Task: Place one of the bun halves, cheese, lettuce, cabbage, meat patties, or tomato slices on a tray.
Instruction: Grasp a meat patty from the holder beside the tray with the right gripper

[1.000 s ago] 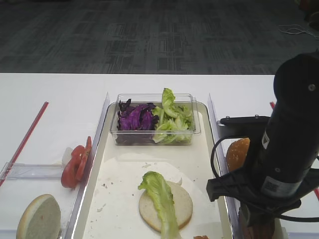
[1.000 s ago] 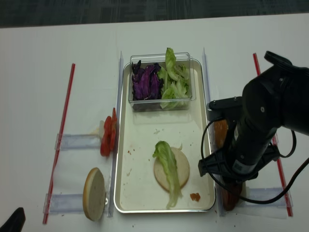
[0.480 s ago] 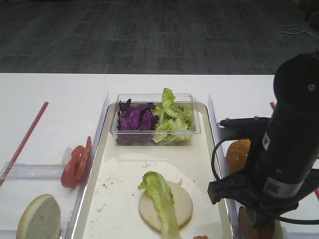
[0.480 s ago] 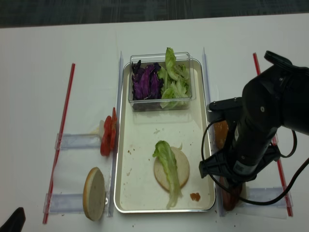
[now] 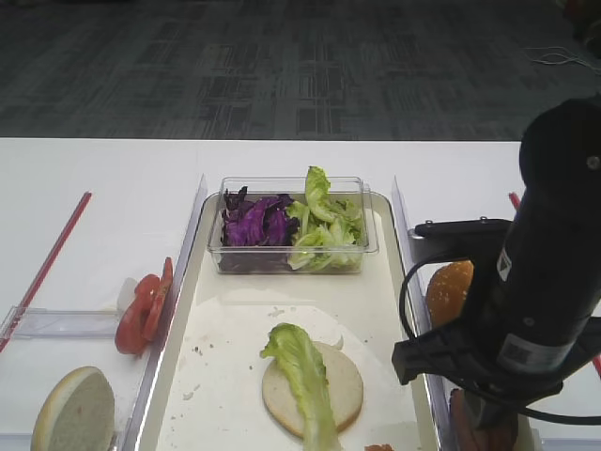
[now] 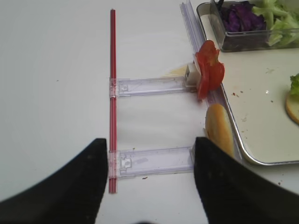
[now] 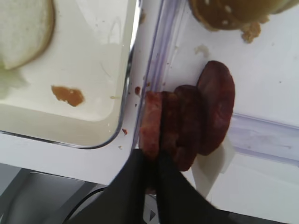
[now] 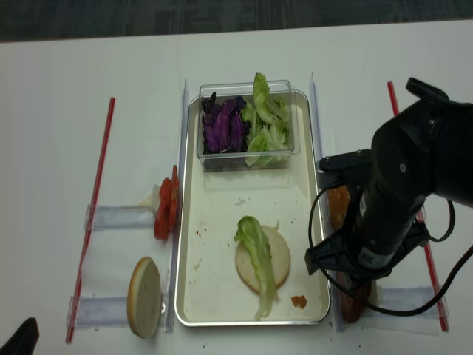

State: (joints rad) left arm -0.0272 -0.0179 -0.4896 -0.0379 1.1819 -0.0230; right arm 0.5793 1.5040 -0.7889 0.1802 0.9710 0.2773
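In the right wrist view my right gripper [image 7: 150, 161] is shut on the pinker meat patty [image 7: 150, 122], which stands on edge at the left end of a row of darker patties [image 7: 205, 116], just outside the tray's corner [image 7: 122, 122]. From above the right arm [image 8: 392, 214] hides the jaws; the patties [image 8: 353, 305] peek out below it. On the cream tray [image 8: 218, 222] a bun half [image 8: 275, 260] lies cut face up under a long lettuce leaf [image 8: 256, 251]. My left gripper [image 6: 149, 186] is open over bare table, left of the tray.
A clear box [image 8: 247, 126] with purple cabbage [image 8: 222, 126] and lettuce [image 8: 267, 126] sits at the tray's far end. Tomato slices [image 8: 165, 207] and a bun half [image 8: 144, 296] stand left of the tray, a sesame bun top [image 5: 449, 287] to its right. Red sticks [image 8: 92, 214] and clear rails flank both sides.
My right gripper's jaws have closed onto the pink patty, and the arm has hardly moved. The left arm and the food on the tray are as before.
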